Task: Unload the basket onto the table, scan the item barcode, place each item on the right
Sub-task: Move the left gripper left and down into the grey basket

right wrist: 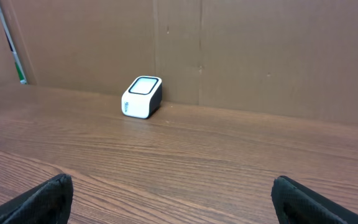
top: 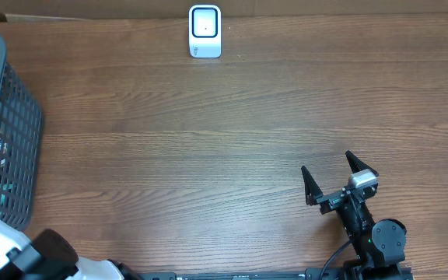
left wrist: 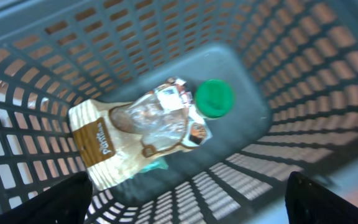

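Note:
Inside the grey mesh basket (left wrist: 303,93) lie the items: a cream and brown snack bag (left wrist: 114,146) with a clear window, and a thing with a round green cap (left wrist: 214,98) beside it. No barcode shows on them. My left gripper (left wrist: 191,202) hovers over the basket's inside, open, with nothing between its fingers (left wrist: 61,199). The white scanner (top: 205,31) stands at the table's far edge, also in the right wrist view as the scanner (right wrist: 142,97). My right gripper (top: 327,163) rests open and empty at the front right of the table, facing the scanner.
The basket (top: 10,117) fills the table's left edge in the overhead view, its tall walls around the items. A brown cardboard wall (right wrist: 260,50) runs behind the scanner. Bare wood table (top: 208,155) lies between the basket, the scanner and the right arm.

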{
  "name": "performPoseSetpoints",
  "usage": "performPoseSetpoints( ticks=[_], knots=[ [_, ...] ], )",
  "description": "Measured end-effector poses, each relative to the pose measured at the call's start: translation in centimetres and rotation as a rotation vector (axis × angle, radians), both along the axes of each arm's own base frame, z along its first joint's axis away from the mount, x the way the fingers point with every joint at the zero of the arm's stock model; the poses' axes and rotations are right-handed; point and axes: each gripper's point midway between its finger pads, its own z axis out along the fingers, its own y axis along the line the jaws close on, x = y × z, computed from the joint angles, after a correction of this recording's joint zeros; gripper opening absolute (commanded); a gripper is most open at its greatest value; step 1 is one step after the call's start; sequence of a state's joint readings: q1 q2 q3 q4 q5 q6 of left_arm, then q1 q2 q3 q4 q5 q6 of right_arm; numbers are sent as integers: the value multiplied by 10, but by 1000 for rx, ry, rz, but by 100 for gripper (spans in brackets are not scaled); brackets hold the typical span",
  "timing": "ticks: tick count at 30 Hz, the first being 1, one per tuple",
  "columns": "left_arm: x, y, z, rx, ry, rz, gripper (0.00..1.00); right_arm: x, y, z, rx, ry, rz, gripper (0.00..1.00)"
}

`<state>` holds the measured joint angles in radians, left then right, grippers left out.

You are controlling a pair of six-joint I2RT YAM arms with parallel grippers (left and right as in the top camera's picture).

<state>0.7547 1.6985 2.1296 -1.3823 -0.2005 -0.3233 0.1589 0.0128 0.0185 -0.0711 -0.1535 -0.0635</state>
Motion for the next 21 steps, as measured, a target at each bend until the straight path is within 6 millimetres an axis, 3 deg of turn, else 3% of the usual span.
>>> performPoseSetpoints(
  ticks=[12,21],
  knots=[
    [-1,28,-63,-94,169,41,85,0,0,0,0,0,0,100],
    [17,37,-129,-215,319,-96,83,0,0,0,1,0,0,100]
  ],
)
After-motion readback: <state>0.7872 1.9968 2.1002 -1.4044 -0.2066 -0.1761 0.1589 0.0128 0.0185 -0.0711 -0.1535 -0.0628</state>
